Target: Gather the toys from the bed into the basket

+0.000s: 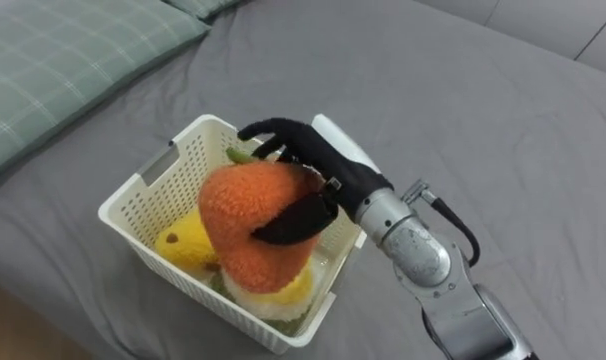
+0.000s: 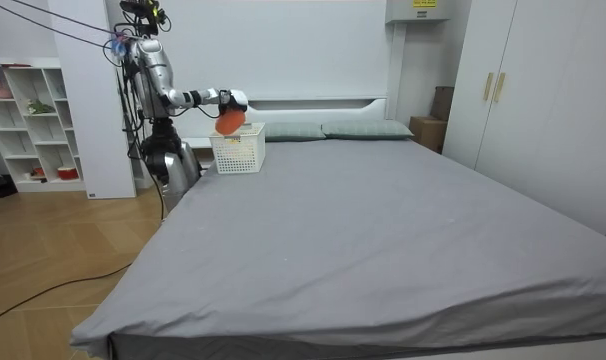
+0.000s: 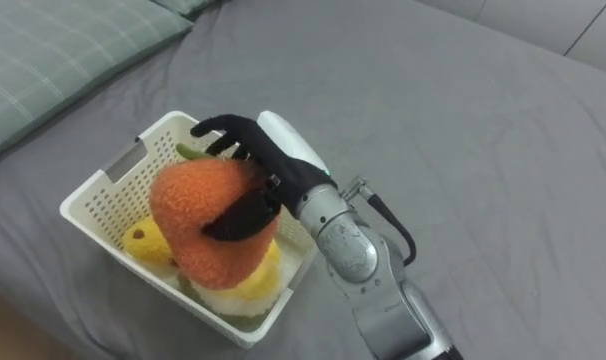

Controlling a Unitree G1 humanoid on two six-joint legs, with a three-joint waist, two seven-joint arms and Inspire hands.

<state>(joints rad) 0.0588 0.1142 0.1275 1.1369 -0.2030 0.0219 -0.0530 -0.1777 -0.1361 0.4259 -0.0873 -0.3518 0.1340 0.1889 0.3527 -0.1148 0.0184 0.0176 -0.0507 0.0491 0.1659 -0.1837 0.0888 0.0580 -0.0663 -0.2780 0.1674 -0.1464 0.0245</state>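
Observation:
A white slotted basket (image 1: 143, 205) (image 3: 103, 195) (image 2: 238, 150) stands on the grey bed near its edge. My right hand (image 1: 308, 165) (image 3: 263, 160) is over the basket, with its thumb and fingers curled round an orange plush toy (image 1: 253, 215) (image 3: 198, 215) (image 2: 229, 121). The orange toy is held above the pile in the basket. Below it lie a yellow plush toy (image 1: 183, 242) (image 3: 143, 240) and a yellow-and-white one (image 1: 278, 295) (image 3: 248, 285). A green bit (image 1: 240, 156) shows behind the orange toy.
A green checked pillow (image 1: 53, 60) (image 3: 43, 45) lies at the upper left, close to the basket. Grey sheet (image 1: 463, 110) stretches away to the right. In the room view I stand at the bed's head corner beside a white shelf unit (image 2: 28, 120).

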